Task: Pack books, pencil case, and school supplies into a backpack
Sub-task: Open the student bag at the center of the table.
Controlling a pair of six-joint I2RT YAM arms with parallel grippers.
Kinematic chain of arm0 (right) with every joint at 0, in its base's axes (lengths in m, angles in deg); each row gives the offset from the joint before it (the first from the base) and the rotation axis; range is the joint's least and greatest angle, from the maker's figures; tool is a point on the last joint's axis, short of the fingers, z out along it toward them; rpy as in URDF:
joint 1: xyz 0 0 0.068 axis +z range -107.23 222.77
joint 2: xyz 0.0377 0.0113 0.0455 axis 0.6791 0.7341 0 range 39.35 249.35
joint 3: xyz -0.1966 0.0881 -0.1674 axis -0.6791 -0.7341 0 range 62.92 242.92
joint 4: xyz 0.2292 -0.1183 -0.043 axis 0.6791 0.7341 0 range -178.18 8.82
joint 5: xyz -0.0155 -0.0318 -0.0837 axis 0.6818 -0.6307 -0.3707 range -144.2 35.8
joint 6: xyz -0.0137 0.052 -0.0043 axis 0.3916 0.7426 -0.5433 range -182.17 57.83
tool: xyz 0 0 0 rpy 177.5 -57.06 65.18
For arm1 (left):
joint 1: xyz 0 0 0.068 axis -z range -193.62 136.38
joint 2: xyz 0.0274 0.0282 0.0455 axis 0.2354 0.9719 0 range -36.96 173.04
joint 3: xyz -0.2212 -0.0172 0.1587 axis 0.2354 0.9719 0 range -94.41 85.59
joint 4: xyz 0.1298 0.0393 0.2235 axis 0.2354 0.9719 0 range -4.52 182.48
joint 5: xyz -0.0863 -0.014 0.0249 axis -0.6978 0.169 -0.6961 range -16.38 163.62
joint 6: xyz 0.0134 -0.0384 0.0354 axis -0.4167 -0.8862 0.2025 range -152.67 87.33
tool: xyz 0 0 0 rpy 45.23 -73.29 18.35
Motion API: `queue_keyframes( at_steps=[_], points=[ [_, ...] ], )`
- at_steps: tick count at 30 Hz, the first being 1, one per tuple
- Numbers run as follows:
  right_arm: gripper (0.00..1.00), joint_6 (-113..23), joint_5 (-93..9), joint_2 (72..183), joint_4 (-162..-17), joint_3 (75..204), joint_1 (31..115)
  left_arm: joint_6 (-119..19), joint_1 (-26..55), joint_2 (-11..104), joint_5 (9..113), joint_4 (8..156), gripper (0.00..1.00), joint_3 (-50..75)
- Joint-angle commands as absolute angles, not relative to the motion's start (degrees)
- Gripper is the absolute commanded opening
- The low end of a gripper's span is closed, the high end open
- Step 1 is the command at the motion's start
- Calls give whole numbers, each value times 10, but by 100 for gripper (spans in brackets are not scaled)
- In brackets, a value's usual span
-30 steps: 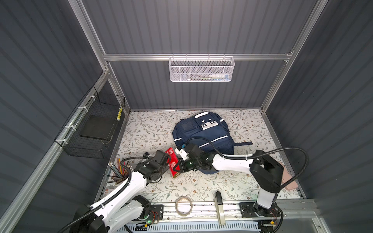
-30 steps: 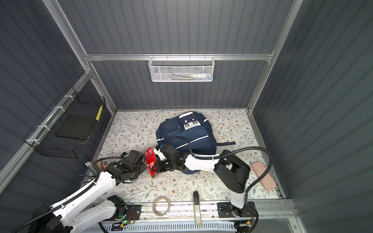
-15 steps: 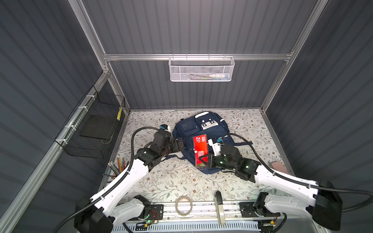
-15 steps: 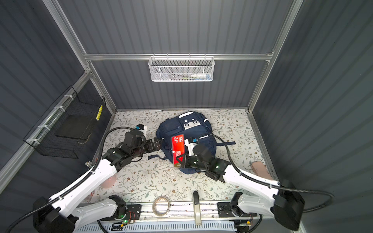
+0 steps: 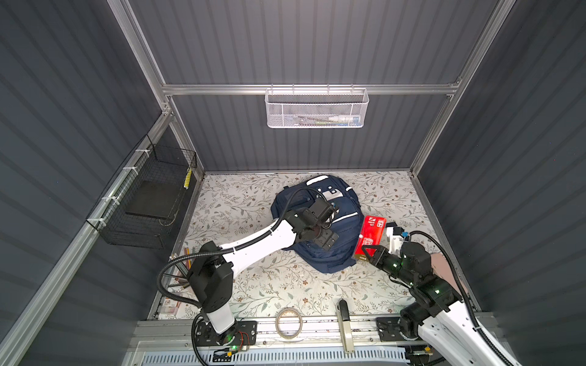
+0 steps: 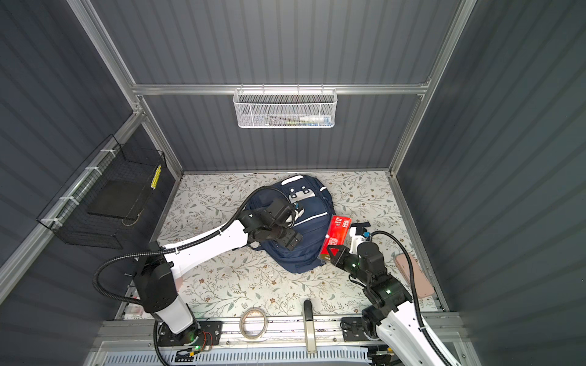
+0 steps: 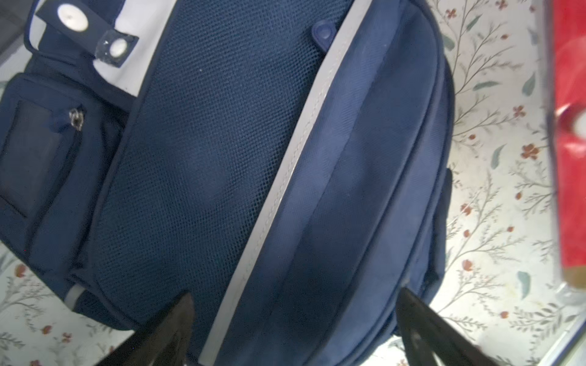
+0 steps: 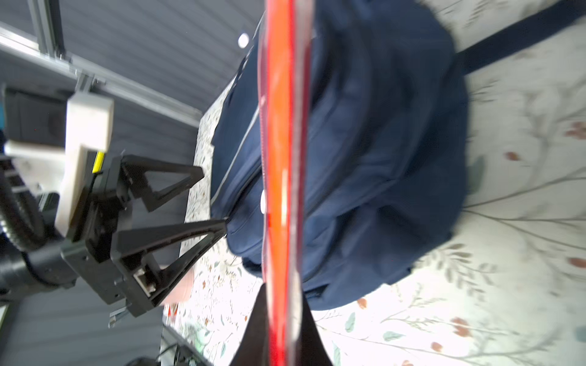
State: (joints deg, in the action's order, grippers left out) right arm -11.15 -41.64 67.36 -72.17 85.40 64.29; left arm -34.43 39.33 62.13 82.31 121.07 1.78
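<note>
Right wrist view, entry one: right claw clenched on the gold end of the red pack, which stands on end just beside the backpack. Entry two: left claw spread wide and empty, poised over the backpack's front. I see no open pocket. Hazards, as I judge them: the pack swivels or slips from its end-only hold, or it jams against shut fabric because nothing holds a flap open.

Grey ribbed walls carrying a white mesh basket enclose a floral tabletop.
</note>
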Motion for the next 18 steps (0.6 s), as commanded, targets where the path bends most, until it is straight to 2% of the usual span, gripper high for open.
queue_keyframes(
  at_steps=[1, 3, 4, 5, 7, 9, 11, 14, 15, 16, 18],
  points=[
    [0, -116, -356, 661, -700, 827, 577, -269, 406, 638, 868, 1249, 99, -24],
    [0, -114, -302, 670, -716, 815, 543, -261, 425, 653, 920, 1251, 99, -35],
    [0, -114, -288, 676, -724, 811, 535, -263, 429, 662, 945, 1251, 96, -41],
    [0, -114, -279, 680, -732, 808, 532, -273, 429, 670, 965, 1254, 90, -48],
    [0, -116, -266, 683, -747, 804, 532, -289, 429, 681, 980, 1260, 58, -63],
    [0, -121, -260, 678, -752, 802, 532, -290, 429, 687, 966, 1251, 56, -69],
    [0, -123, -259, 668, -755, 802, 532, -292, 429, 695, 953, 1246, 45, -80],
    [0, -119, -257, 659, -761, 805, 532, -299, 429, 705, 927, 1247, 25, -99],
    [0, -114, -251, 664, -768, 804, 533, -300, 429, 708, 919, 1250, 5, -107],
    [0, -109, -242, 673, -786, 801, 533, -305, 429, 712, 916, 1257, 0, -117],
    [0, -97, -220, 694, -841, 786, 538, -318, 428, 717, 923, 1275, 0, -142]
  ],
)
